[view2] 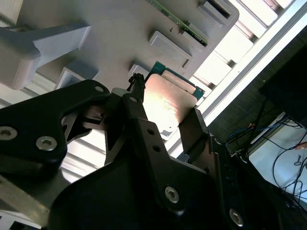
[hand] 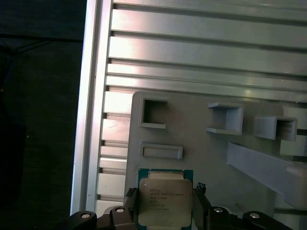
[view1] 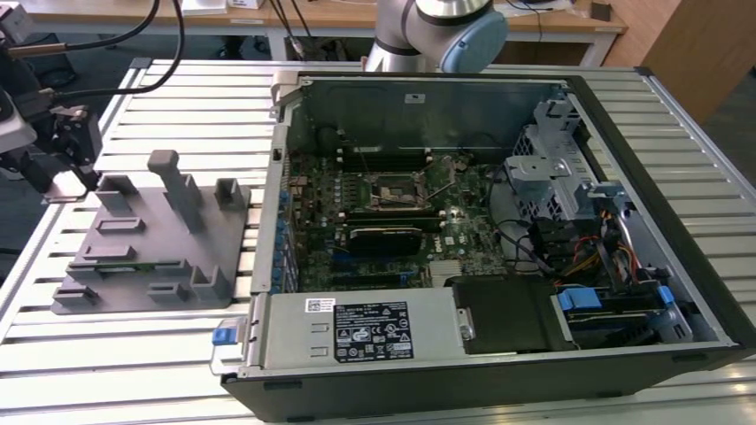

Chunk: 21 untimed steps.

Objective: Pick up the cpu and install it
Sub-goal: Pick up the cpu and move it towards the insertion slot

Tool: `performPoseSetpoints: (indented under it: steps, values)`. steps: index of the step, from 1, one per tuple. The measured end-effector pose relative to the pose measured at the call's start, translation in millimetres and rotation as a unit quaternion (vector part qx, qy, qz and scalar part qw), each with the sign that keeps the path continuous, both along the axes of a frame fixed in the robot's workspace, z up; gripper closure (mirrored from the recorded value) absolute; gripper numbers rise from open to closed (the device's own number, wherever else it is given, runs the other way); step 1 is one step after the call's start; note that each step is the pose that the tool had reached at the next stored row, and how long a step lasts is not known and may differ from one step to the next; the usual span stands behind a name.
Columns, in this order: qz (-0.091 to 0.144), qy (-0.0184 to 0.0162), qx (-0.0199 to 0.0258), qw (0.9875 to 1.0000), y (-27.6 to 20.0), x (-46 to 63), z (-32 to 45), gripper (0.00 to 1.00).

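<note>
Here, the gripper's (hand: 165,207) fingers (hand: 132,205) pinch the cpu (hand: 164,191) by 2 opposite edges. It is a square silvery lid on a green board, and its rows of dark print are illegible. It hangs over the grey fixture (hand: 201,158) on the slatted bench (hand: 201,57), well apart from the open computer case (view1: 413,115).

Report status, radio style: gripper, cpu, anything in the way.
Gripper shut on small flat square silvery-topped cpu, gripping opposite edges. Cpu over grey plastic fixture, near its edge. Raised fixture blocks close by.
</note>
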<state>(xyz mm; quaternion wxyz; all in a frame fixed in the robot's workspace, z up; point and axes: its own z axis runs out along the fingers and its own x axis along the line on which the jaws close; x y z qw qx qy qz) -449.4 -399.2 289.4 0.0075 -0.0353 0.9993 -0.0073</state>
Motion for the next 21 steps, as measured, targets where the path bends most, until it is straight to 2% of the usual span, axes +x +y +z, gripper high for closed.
performPoseSetpoints:
  steps: [21]
  values:
    - [0.000, 0.0001, -0.0017, 1.0000, 0.1, 0.0, 6.4, 0.46]
